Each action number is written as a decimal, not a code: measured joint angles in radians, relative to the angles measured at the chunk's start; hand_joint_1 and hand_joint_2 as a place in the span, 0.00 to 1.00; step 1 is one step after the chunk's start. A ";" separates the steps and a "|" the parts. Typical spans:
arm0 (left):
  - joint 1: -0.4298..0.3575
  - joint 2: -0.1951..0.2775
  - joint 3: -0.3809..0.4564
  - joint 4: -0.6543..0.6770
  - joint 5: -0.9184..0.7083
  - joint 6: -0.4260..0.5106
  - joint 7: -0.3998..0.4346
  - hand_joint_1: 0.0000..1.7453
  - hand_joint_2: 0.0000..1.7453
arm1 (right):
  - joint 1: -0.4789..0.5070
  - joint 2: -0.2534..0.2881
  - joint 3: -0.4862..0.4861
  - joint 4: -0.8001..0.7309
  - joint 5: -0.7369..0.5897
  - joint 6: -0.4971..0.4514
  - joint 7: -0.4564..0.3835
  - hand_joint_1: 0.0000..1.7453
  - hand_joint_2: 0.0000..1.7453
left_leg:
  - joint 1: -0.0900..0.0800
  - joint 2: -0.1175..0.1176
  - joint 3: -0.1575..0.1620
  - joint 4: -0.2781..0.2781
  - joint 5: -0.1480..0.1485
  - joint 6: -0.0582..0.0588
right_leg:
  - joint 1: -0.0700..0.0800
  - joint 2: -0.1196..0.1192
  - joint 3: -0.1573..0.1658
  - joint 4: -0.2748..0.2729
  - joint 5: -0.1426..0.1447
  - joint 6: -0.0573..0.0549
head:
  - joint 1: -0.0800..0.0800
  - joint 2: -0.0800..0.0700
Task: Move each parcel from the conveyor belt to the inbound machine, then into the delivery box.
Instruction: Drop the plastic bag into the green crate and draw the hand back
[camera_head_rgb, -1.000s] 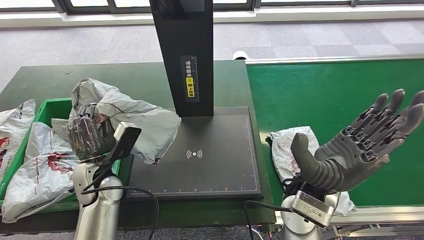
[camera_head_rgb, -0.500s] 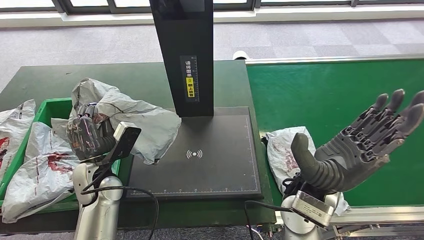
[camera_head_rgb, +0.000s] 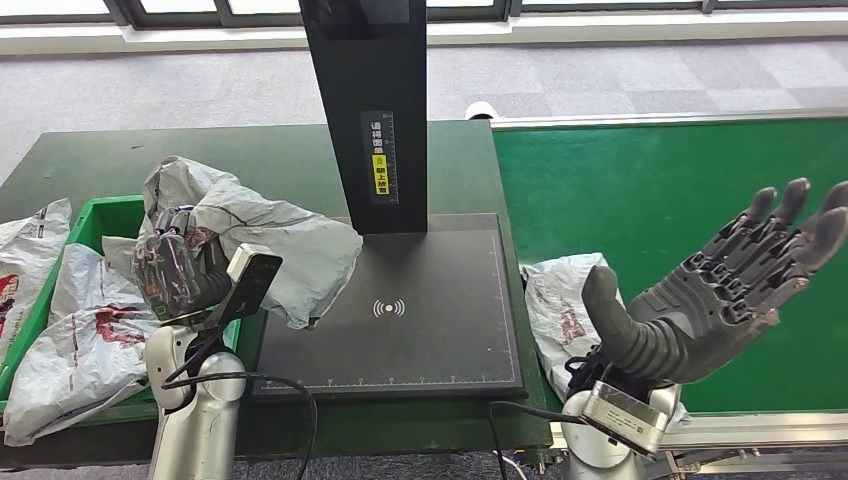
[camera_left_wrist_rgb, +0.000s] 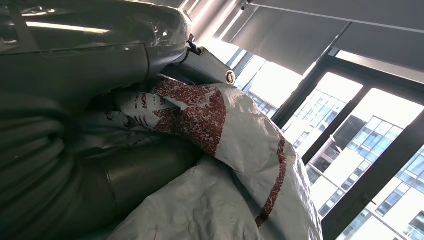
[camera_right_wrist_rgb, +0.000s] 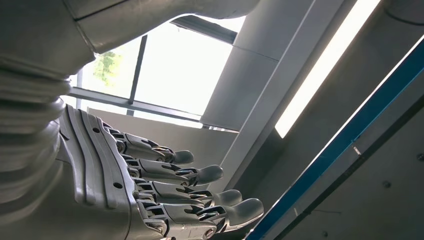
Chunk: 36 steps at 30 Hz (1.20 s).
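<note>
My left hand (camera_head_rgb: 178, 268) grips a grey plastic parcel (camera_head_rgb: 262, 235) with red print, held above the left edge of the black inbound machine plate (camera_head_rgb: 400, 310) and beside the green delivery box (camera_head_rgb: 95, 222). The left wrist view shows that parcel (camera_left_wrist_rgb: 215, 150) bunched against the hand (camera_left_wrist_rgb: 60, 140). A second grey parcel (camera_head_rgb: 560, 305) lies on the green conveyor belt (camera_head_rgb: 660, 190) at its near left end. My right hand (camera_head_rgb: 715, 290) hovers open, palm up, just right of that parcel; its spread fingers (camera_right_wrist_rgb: 175, 190) hold nothing.
The machine's black scanner column (camera_head_rgb: 370, 110) rises at the back of the plate. Several grey parcels (camera_head_rgb: 70, 330) fill the delivery box and spill over its left side. The dark green table (camera_head_rgb: 90, 160) carries the box and the machine.
The parcel on the belt has slid a little to the left, toward the machine plate. Both hands have stayed where they were.
</note>
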 joint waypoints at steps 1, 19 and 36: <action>0.000 0.000 0.000 0.000 0.000 0.000 0.000 1.00 1.00 | 0.000 0.000 0.000 0.000 0.000 0.000 0.000 0.00 1.00 | 0.000 0.000 0.000 0.000 0.000 0.000 | 0.000 0.000 0.000 0.000 0.000 0.000 | 0.000 0.000; 0.000 0.000 0.000 0.000 0.000 0.000 0.000 1.00 1.00 | 0.000 0.000 0.000 0.000 0.000 0.000 0.000 0.00 1.00 | 0.000 0.000 0.000 0.000 0.000 0.000 | 0.000 0.000 0.000 0.000 0.000 0.000 | 0.000 0.000; 0.000 0.000 0.000 0.000 0.000 0.000 0.000 1.00 1.00 | 0.000 0.000 0.000 0.000 0.000 0.000 0.000 0.00 1.00 | 0.000 0.000 0.000 0.000 0.000 0.000 | 0.000 0.000 0.000 0.000 0.000 0.000 | 0.000 0.000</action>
